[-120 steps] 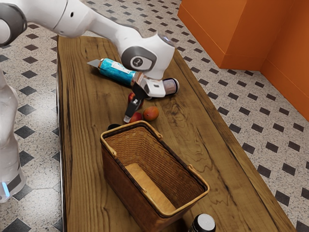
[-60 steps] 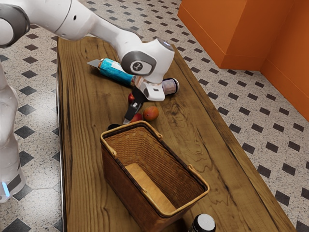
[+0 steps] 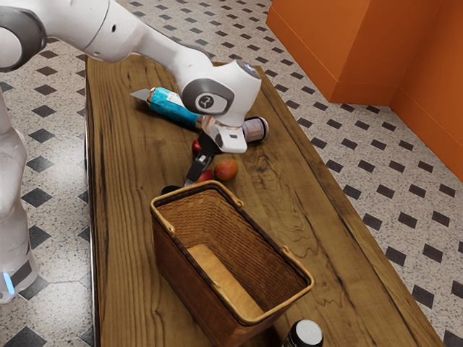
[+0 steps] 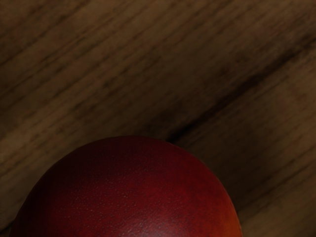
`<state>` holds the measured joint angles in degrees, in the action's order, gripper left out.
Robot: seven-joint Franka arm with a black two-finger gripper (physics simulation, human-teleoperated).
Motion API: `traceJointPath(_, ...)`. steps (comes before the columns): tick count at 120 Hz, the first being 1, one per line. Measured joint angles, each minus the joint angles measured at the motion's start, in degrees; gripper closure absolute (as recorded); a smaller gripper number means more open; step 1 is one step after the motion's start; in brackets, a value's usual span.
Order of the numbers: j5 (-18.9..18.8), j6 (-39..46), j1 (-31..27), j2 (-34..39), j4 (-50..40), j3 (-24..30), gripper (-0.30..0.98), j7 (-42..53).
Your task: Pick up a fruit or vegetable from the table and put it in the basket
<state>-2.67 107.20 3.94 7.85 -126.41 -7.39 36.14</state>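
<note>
Wooden tabletop [image 3: 333, 253]. Basket [image 3: 177, 267] stands between long edges. Teal bottle [image 3: 173, 106] lies toward far edge, label writing too small to read. Gripper [image 3: 190, 181] near basket; open or closed, cannot tell. Red fruit [image 3: 207, 175] beside gripper, between basket and far edge; orange-red fruit [image 3: 226, 170] just beside.

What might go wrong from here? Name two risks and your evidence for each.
The gripper is low, close to the basket, so it could knock the rim as it moves. The red fruit and orange fruit look round and close together, so a bump might send either rolling.
</note>
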Motion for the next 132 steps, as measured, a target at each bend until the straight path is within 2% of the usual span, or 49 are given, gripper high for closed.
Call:
traceJointPath(88, -0.3, 0.1, 0.0, -0.1, 0.0, -0.2, 0.00, -0.1)
traceJointPath(102, -0.4, 0.1, 0.0, -0.1, -0.1, -0.4, 0.21, -0.5)
traceJointPath(113, -0.6, 0.7, 0.0, 0.0, -0.8, -0.5, 0.33, -0.8)
traceJointPath(132, -0.9, 1.5, 0.0, 0.1, -1.1, -0.5, 0.36, -1.5)
